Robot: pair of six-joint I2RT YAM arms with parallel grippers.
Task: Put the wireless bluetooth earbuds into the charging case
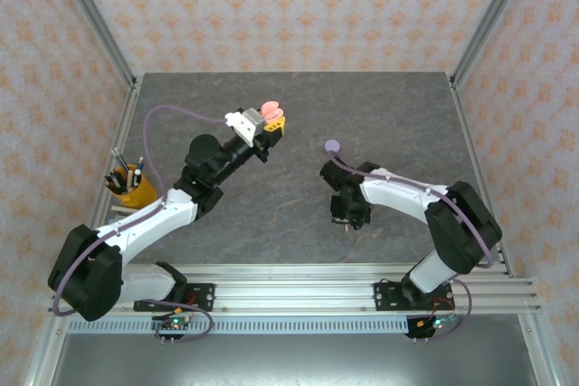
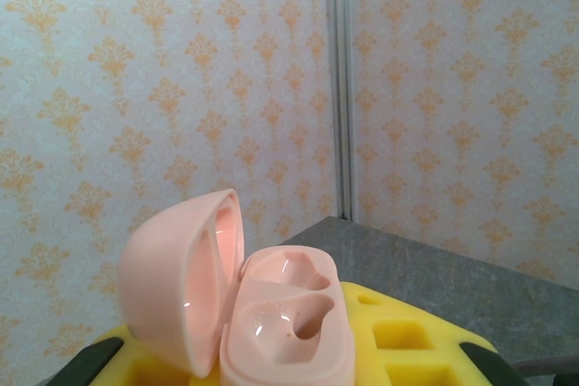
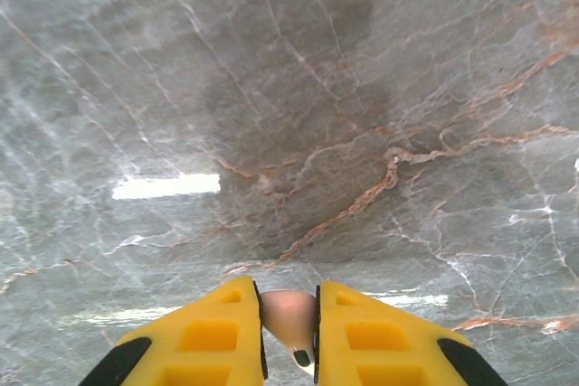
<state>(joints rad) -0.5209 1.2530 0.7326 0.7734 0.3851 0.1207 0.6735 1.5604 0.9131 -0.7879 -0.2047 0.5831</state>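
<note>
Since the right end effector [image 3: 289, 296] pinches the tiny pink earbud [image 3: 288, 316] just above the worktop [image 3: 271, 88], it may slip before reaching the open case [image 2: 285, 323] clamped in the left end effector [image 1: 269, 126].

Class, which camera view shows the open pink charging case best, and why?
The left wrist view: the pink charging case sits close up, lid open, both earbud wells visible and empty. The top external view shows it as a small pink shape at the left gripper's tip.
</note>
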